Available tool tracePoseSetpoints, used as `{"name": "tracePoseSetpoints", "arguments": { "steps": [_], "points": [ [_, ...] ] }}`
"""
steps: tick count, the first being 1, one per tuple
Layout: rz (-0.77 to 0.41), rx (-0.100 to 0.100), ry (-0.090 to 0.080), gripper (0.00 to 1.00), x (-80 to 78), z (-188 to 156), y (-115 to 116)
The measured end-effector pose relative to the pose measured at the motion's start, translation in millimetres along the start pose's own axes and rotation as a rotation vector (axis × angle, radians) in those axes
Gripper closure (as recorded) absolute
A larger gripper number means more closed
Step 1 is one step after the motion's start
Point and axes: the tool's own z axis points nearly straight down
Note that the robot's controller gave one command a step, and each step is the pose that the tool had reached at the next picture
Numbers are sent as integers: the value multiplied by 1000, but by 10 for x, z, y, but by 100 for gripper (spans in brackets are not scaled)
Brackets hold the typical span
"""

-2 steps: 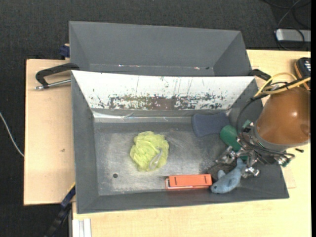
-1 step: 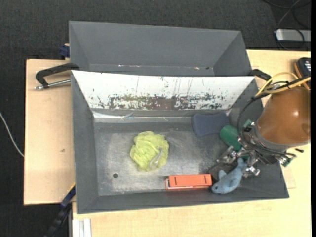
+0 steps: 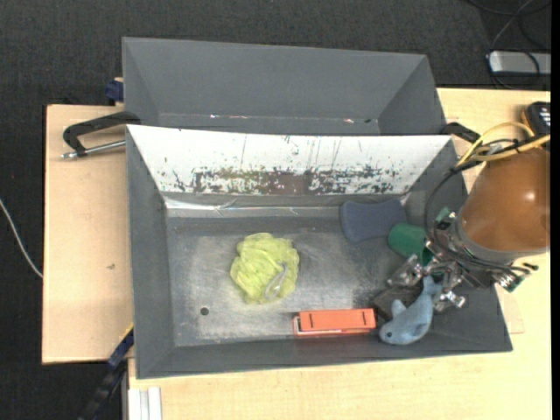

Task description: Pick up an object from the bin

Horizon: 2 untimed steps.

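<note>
Blue-grey soft toy (image 3: 407, 324), shaped somewhat like a fish, lies in the lower right corner of the bin (image 3: 149, 261), its lower end near the front wall and its upper end running up under the end effector (image 3: 430, 285). The end effector sits low over that upper end, reaching in from the right of the frame below the arm's orange cover (image 3: 507, 204); whether it is wide, narrow or clamped on the toy I cannot tell, since its metal parts and the toy overlap. Judging by this placement, the toy is the likely pick: it is the nearest thing and lies free of the rest. An orange-red flat block (image 3: 335, 322) lies just to its left along the front wall, close enough that a sideways drag could nudge it. A green thing (image 3: 405, 238) and a dark blue-grey thing (image 3: 369, 220) rest near the back wall, above the end effector, and a yellow-green crumpled lump (image 3: 265, 268) sits well apart in the middle. The bin stands on a pale wooden surface (image 3: 83, 234), with dark carpet (image 3: 52, 24) around it.
</note>
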Motion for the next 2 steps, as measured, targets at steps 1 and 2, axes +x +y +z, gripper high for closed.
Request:
{"name": "tracePoseSetpoints", "arguments": {
  "steps": [1,2],
  "points": [
    [0,3,0,100,-2,-120,-7],
    [1,4,0,100,-1,-212,-12]
  ]
}}
